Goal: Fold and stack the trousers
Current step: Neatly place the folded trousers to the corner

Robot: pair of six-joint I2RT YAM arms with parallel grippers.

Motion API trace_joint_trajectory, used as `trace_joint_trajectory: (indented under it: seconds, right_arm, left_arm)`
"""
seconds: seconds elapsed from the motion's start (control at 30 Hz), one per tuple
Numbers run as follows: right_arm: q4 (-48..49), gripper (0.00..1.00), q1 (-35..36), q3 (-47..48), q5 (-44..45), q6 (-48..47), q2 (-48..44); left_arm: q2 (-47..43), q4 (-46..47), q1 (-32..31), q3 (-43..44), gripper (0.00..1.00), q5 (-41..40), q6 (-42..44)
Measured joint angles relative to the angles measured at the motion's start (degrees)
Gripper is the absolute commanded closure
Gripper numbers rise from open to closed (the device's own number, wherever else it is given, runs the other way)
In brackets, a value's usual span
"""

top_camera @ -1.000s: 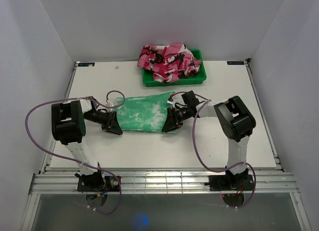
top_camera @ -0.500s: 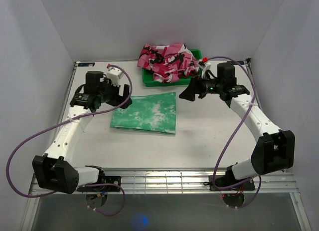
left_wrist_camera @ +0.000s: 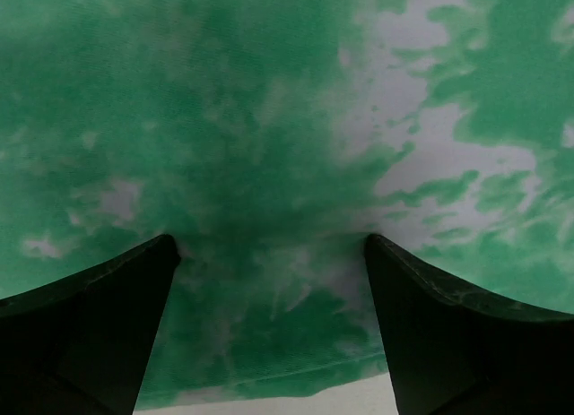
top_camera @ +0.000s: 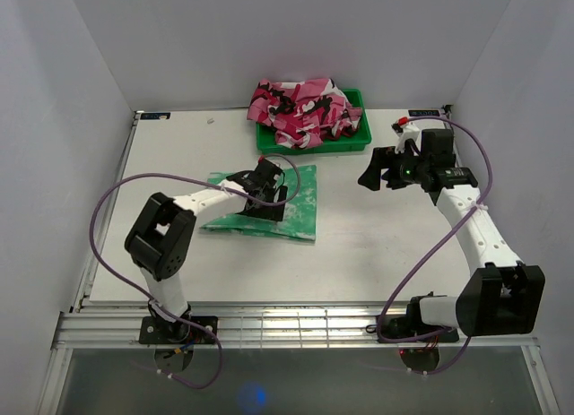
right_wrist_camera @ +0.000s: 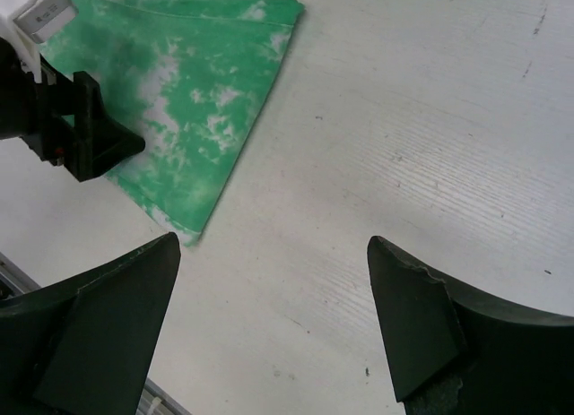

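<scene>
The trousers point(top_camera: 303, 204), bright green with white blotches, lie folded flat as a rectangle left of the table's middle. My left gripper point(top_camera: 266, 200) is down on top of them, open. In the left wrist view its fingertips point(left_wrist_camera: 271, 242) rest wide apart on the flat cloth point(left_wrist_camera: 269, 119) close to one hem, gripping nothing. My right gripper point(top_camera: 369, 173) hovers open over bare table to the right of the trousers. The right wrist view shows nothing between its fingers point(right_wrist_camera: 273, 243), with the trousers point(right_wrist_camera: 197, 83) and the left gripper point(right_wrist_camera: 81, 128) at the upper left.
A green bin point(top_camera: 359, 142) at the back centre holds a heap of pink camouflage cloth point(top_camera: 305, 110). The white table point(top_camera: 386, 245) ends in a metal rail at the near edge. White walls close in the back and both sides.
Both grippers left the trousers' ends and lifted away. The left then swung down onto the middle of the cloth; the right drew off to the right, away from the bin.
</scene>
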Motion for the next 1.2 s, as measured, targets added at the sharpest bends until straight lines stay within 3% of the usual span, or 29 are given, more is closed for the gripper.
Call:
trace_joint_trajectory:
  seconds: [0.17, 0.47, 0.73, 0.9, 1.2]
  right_arm:
    - [-0.59, 0.1, -1.55, -0.11, 0.0, -0.61, -0.28]
    - [-0.59, 0.1, -1.81, -0.11, -0.63, -0.63, 2.47]
    - [-0.57, 0.1, -1.84, -0.11, -1.31, -0.66, 3.02]
    - [-0.57, 0.1, -1.84, -0.11, -1.33, -0.66, 3.1]
    - [-0.59, 0.1, -1.84, -0.11, -1.31, -0.66, 4.66]
  left_arm:
    - [5.53, 0.37, 4.24, 3.19, 0.06, 0.0, -2.23]
    - [5.38, 3.89, 28.02, 2.08, 0.07, 2.27, 2.84]
    - [6.67, 0.74, 38.93, 4.85, 0.08, 4.28, 8.33]
    - [13.05, -4.96, 41.83, 14.49, 0.08, 6.82, 13.68]
    - [29.55, -11.5, 43.04, 40.39, 0.11, 9.51, 17.57]
